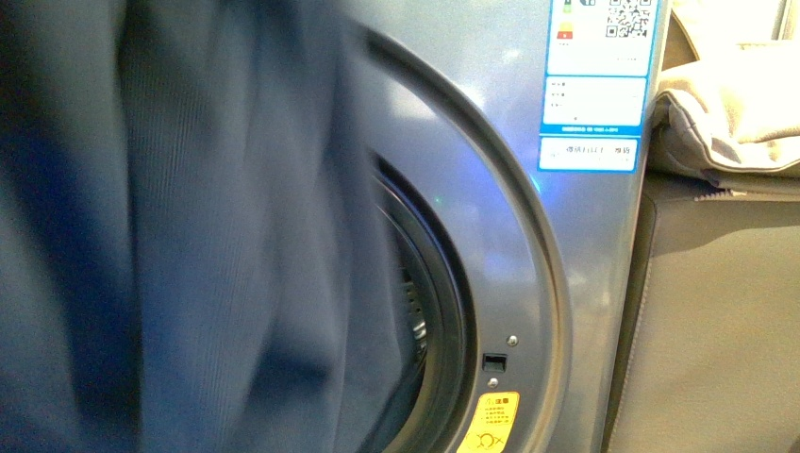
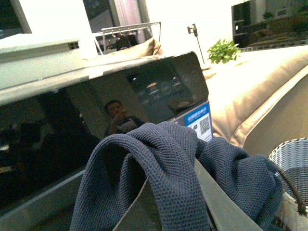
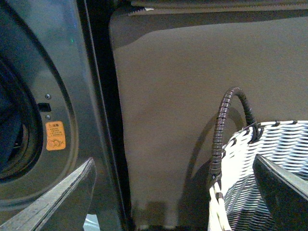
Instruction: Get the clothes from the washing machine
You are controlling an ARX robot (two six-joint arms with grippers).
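The clothes (image 1: 170, 236), a dark navy knit garment, hang close before the front camera and fill its left half, blurred. In the left wrist view the clothes (image 2: 163, 163) drape in folds over my left gripper (image 2: 178, 204), which is shut on them; its grey fingers (image 2: 219, 199) show between the folds. The silver-grey washing machine (image 1: 528, 226) stands behind with its round door opening and blue label (image 1: 594, 85). Its black panel shows in the left wrist view (image 2: 159, 91). My right gripper (image 3: 173, 207) is open and empty, beside the washing machine (image 3: 57, 72).
A grey-and-white woven basket (image 3: 264, 159) with a dark handle sits by my right gripper's far finger, and shows in the left wrist view (image 2: 291, 163). A grey-brown sofa side (image 3: 192, 91) stands right of the washer. A beige cushion (image 1: 726, 113) lies on it.
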